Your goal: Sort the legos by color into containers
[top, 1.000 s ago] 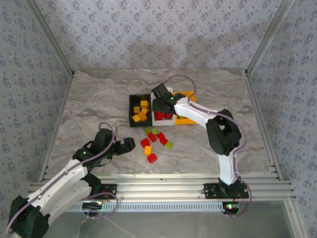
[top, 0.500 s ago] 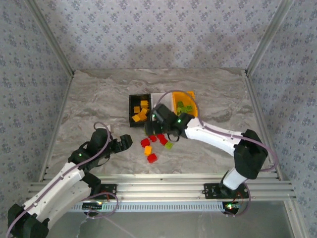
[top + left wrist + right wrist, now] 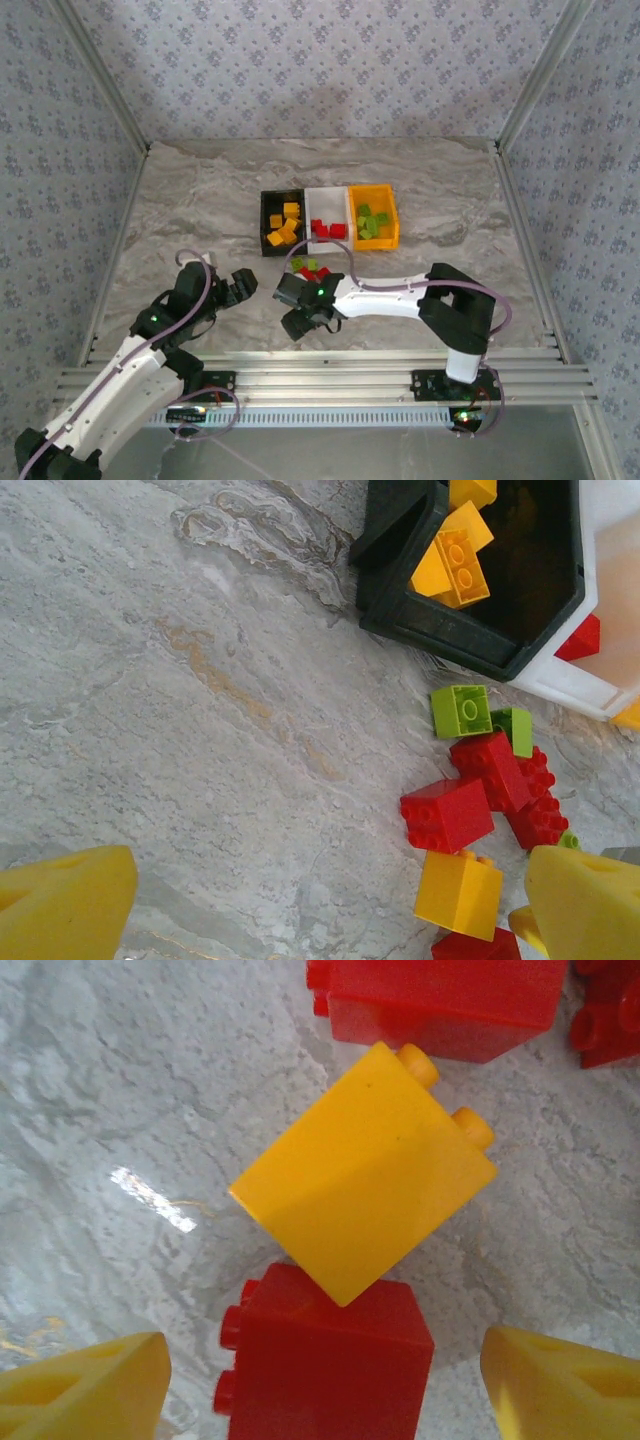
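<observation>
- Hovering low over the loose legos (image 3: 311, 268), the right gripper (image 3: 300, 306) is holding its jaws wide and empty above a red brick.
- The left gripper (image 3: 243, 285) is hanging at nine o'clock of them, jaws spread wide, empty.
- The containers (image 3: 327, 190) are sitting at twelve o'clock.

We count 3 bins: 1 black bin (image 3: 264, 220), 1 white bin (image 3: 325, 205), 1 orange bin (image 3: 395, 215). Between the right gripper's (image 3: 320, 1385) jaws: 1 red brick (image 3: 330, 1370); just past the tips, 1 yellow brick (image 3: 365, 1185); beyond, 2 more red bricks (image 3: 440, 1000). Ahead of the left gripper's (image 3: 325, 900) jaws, off to one side: min. 4 red bricks (image 3: 445, 815), 2 green bricks (image 3: 460, 710), 1 whole yellow brick (image 3: 458, 892).
</observation>
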